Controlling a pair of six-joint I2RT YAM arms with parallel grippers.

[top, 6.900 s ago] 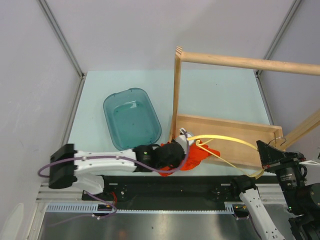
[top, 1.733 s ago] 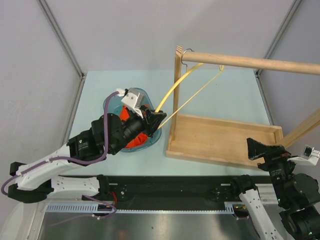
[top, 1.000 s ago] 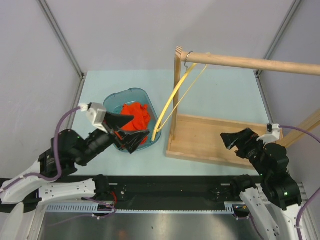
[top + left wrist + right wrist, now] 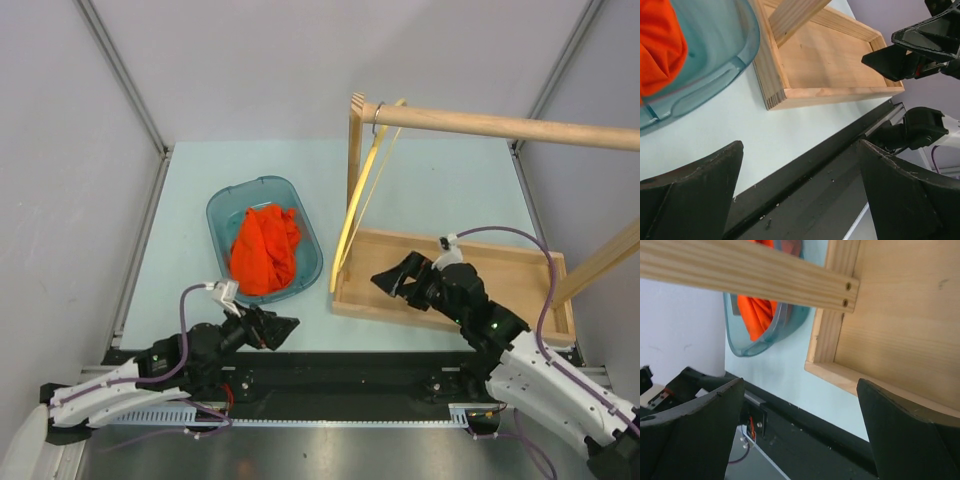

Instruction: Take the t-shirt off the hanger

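Inside the teal tub (image 4: 222, 205) on the left part of the table (image 4: 440, 190) we see the t-shirt (image 4: 265, 250), a crumpled orange-red heap. Its long axis follows the long side of the tub, from the far end toward the near end, and it is off the hanger (image 4: 362, 195). The hanger is bare and hangs by its hook (image 4: 376, 108) from the wooden rail (image 4: 500, 125), just beside the upright post (image 4: 354, 150). From above we see it almost edge-on, as a narrow pale sliver. Its long axis runs from the hook toward the near-left corner of the wooden tray (image 4: 500, 262), and its low end is near the tub. The left gripper (image 4: 280, 328) is low at the near edge of the table, near the tub, and it points to the right. Its jaws are spread wide and hold nothing. The right gripper (image 4: 392, 280) is over the near-left part of the tray and points left toward the tub. Its jaws are also spread and empty. From the right wrist we see the t-shirt (image 4: 757, 315) through the wall of the tub (image 4: 765, 340), beyond the post (image 4: 740, 270).
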